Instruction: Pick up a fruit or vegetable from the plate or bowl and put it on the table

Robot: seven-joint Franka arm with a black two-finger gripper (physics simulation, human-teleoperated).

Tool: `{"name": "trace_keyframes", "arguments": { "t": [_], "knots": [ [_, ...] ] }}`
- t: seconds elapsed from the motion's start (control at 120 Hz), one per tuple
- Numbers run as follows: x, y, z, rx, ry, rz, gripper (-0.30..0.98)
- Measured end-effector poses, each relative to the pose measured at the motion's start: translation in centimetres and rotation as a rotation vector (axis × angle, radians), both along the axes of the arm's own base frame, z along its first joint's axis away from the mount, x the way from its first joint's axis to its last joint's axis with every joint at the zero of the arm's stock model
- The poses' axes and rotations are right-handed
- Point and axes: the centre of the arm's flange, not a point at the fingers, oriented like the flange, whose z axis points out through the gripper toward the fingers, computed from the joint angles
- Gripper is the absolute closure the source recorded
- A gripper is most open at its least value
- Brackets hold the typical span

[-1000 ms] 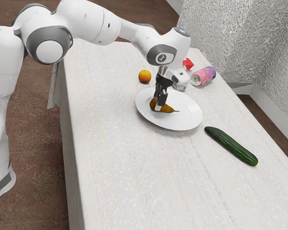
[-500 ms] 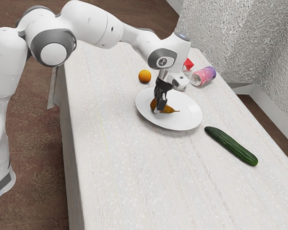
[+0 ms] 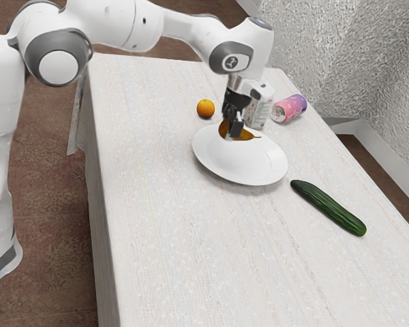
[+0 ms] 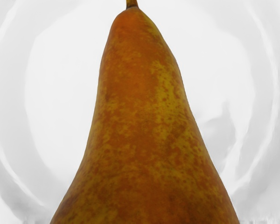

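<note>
Pear now up off plate, held above it; gripper has fingers clamped round its body; pick looks done, next likely carry past rim, lower onto table

Exterior: high, angled down; wrist: close overhead; plate shared.

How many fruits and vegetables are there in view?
3: the pear in the gripper above the plate; the orange and the cucumber on the table, beside the plate. The arm may hide more.
</note>
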Motion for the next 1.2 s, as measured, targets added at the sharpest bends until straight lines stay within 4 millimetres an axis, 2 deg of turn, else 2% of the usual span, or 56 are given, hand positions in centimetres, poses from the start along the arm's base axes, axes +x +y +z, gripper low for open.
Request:
{"name": "trace_keyframes", "arguments": {
  "t": [0.067,0.192,0.292,0.4,0.525,0.592,0.717,0.775,0.833,0.908,0.983,1.2],
  "knots": [
    [-0.1,-3.0,0.5,-0.009,0.008,-0.035,0.4],
    [-0.4,-10.9,1.8,-0.008,0.015,-0.14,0.4],
    [-0.9,-16.0,1.9,-0.012,0.029,-0.196,0.4],
    [-1.3,-19.3,1.4,-0.017,0.04,-0.217,0.4],
    [-1.1,-22.4,-0.2,-0.024,0.045,-0.229,0.4],
    [-0.5,-23.3,-1.5,-0.03,0.044,-0.221,0.4],
    [1.3,-23.4,-4.9,-0.03,0.039,-0.193,0.41],
    [2.0,-23.6,-5.6,-0.026,0.026,-0.185,0.41],
    [2.3,-24.2,-5.7,-0.021,0.007,-0.185,0.36],
    [2.4,-24.9,-5.7,-0.016,-0.013,-0.188,0.21],
    [2.5,-25.3,-5.6,-0.014,-0.027,-0.184,0.13],
    [2.7,-25.4,-4.7,-0.014,-0.056,-0.161,0.03]
  ]
}}
